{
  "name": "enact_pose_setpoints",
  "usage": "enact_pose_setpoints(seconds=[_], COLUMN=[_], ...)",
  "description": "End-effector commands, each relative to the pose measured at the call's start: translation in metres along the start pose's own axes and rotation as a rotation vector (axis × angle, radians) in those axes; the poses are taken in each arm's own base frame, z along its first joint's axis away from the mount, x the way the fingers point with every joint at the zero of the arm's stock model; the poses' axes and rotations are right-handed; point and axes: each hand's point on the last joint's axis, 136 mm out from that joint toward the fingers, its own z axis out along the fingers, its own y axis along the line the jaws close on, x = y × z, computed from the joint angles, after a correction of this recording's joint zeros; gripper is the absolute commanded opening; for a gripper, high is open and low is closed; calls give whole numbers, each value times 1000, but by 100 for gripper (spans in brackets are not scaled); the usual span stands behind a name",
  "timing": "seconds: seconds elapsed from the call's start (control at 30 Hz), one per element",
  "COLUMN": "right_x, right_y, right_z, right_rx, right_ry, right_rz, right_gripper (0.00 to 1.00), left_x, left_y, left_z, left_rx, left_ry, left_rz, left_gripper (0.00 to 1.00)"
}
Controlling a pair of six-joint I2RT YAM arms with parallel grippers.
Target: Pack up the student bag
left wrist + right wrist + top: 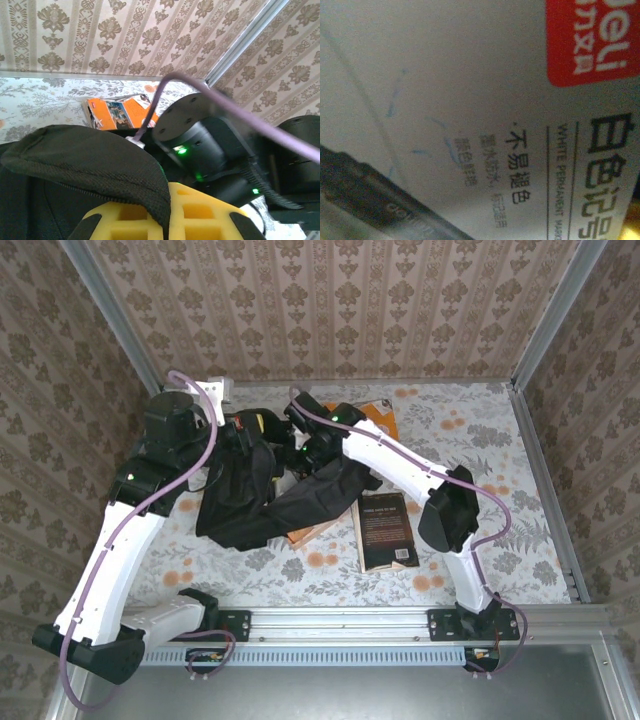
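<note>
Pinching the student bag (240, 500) open, your left tool (166, 220) grips tight; right tool (303, 455): cannot tell; next, fetch the dark book (385, 530).

We identify the student bag (255, 502) as a large black pack of soft fabric, collapsed and crumpled, not upright. In the top view it lies on the table at 9 o'clock from the table's centre. Its bulk spreads flat toward 7 o'clock; one flap stretches toward 3 o'clock; the part at 12 o'clock is bunched and raised. In the left wrist view we see a raised fold of woven black fabric with a rounded hem and a zip line beneath it
</note>
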Motion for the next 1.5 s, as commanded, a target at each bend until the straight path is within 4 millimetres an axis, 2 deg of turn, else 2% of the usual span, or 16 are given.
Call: enact_pose_setpoints(seconds=[0.0,0.07,0.1,0.27,0.33,0.37,0.43,0.7,0.87,1.07,1.47], right_x=[-1,-9,-13,-24,-26,-25,-26,-29,-29,-25,-30], right_y=[28,30,33,46,47,48,50,48,37,39,21], right_z=[14,25,32,61,70,74,74,57,42,23,-18], right_rx=[-135,-147,-165,-174,-150,-144,-133,-112,-56,-85,-113], right_ry=[26,11,7,-15,-25,-27,-48,-118,-168,-204,-327], right_rz=[67,115,136,175,177,170,153,116,94,20,-13], right_gripper=[85,85,86,86,91,97,100,100,100,100,100], left_x=[-38,-38,-33,-32,-33,-33,-31,-26,-28,-25,-27], left_y=[-41,-44,-54,-61,-60,-59,-56,-37,-29,-17,5], left_z=[-13,-12,-12,-15,-17,-18,-19,-25,-32,-37,-49], left_rx=[163,181,210,227,220,213,197,100,59,7,-103], left_ry=[-137,-135,-124,-125,-130,-131,-130,-146,-169,-179,-207], left_rz=[51,47,55,70,77,80,88,98,98,98,86], left_gripper=[0,0,0,0,0,0,0,0,0,0,0])
